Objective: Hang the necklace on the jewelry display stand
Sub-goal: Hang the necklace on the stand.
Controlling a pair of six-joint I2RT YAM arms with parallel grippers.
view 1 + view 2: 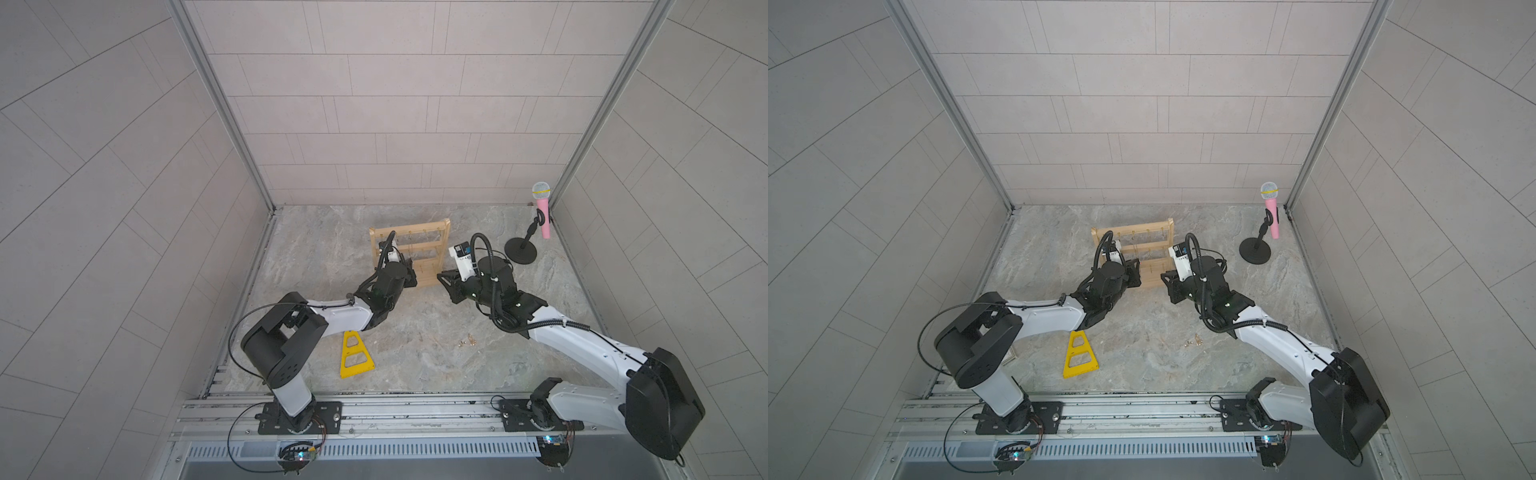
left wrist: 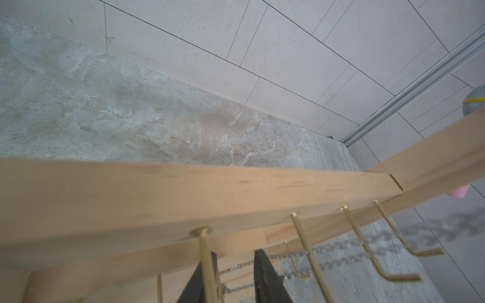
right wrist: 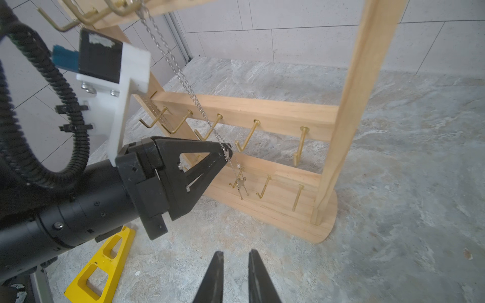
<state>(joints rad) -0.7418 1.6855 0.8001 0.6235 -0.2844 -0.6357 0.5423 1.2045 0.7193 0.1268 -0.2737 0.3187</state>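
- The stand (image 1: 409, 249) is upright near the back of the tabletop (image 1: 415, 332). Its hook side faces the arms, so both can reach the bars from the front.
- The necklace (image 3: 183, 78) is looped over a hook on the top bar. Two strands slant down to the left hand (image 3: 225, 152), and the pendant (image 3: 241, 183) dangles below its tip, in front of the lowest bar.
- That slant shows the necklace is not hanging free: it lies across the left hand's tip, which draws it out from the stand.
- In the left wrist view the left hand's fingers (image 2: 265, 275) are partly apart. The gap is far wider than the necklace, which crosses between them, so nothing is pinched. I judge this to be the letting-go step, with the loop on the hook taking the weight.
- One top-bar hook (image 2: 207, 262) passes right beside a finger, so the hand should pull straight back or the necklace may snag.
- The right hand (image 3: 235, 253) hovers low, near the front of the stand's base, its fingers a narrow slit apart and empty. It seems parked there to keep clear while staying close enough to help.
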